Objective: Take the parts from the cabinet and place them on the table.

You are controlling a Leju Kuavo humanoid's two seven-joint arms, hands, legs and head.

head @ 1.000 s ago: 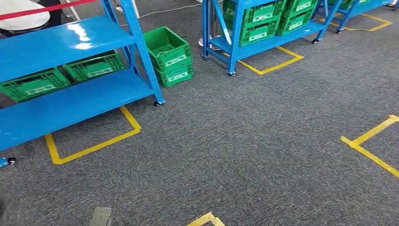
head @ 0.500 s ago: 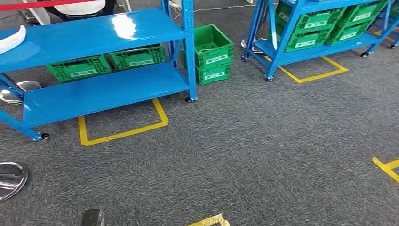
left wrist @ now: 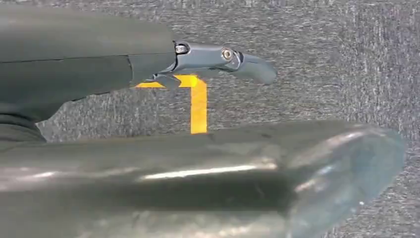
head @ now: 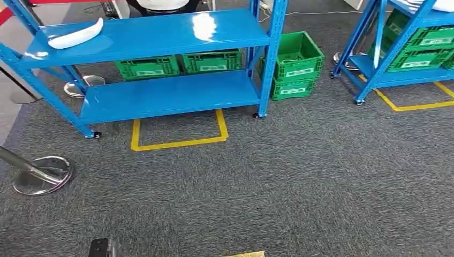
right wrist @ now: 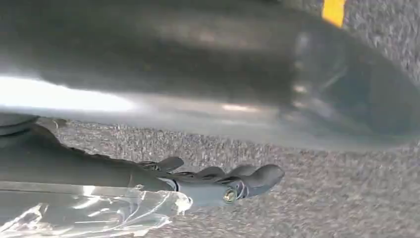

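A white curved part (head: 75, 33) lies at the left end of the top shelf of the blue cabinet rack (head: 160, 32), which stands ahead of me across the carpet. My left hand (left wrist: 218, 57) hangs over the grey carpet with its fingers stretched out and nothing in it. My right hand (right wrist: 233, 186) also hangs over the carpet with its fingers straight. Crinkled clear plastic (right wrist: 99, 213) lies against it near the wrist, and I cannot tell whether the hand holds it.
Two green crates (head: 179, 64) sit under the rack's top shelf, and two stacked ones (head: 293, 64) stand to its right. A second blue rack (head: 407, 48) with crates is at the far right. A chrome post base (head: 42, 174) stands at the left. Yellow tape (head: 179, 140) marks the floor.
The whole picture has slid to the right, so the camera has turned left. The rack now sits in the middle, and the white part and the chrome base have come into view.
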